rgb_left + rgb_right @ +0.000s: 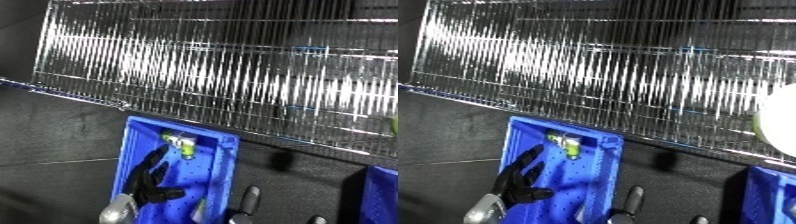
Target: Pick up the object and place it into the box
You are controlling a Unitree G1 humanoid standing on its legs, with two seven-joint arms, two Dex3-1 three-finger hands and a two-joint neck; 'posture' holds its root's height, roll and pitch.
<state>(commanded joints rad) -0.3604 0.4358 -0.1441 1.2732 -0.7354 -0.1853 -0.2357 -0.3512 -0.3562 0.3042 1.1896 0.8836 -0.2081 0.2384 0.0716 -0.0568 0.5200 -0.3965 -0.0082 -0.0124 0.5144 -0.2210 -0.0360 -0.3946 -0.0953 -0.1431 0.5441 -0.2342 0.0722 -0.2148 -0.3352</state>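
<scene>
A small green and yellow object (pixel 183 145) lies inside the blue bin (pixel 218 170), near its far wall. My left hand (pixel 147 181) hovers over the bin's near half, open, with fingers stretched toward the object and fingertips just short of it. It holds nothing. Two grey tips show at the lower edge, right of the bin, on the dark floor.
A wire rack shelf (pixel 222 70) runs across the upper view behind the bin. The corner of a second blue bin (pixel 771 192) shows at the lower right. A pale round thing (pixel 778 125) sits at the right edge.
</scene>
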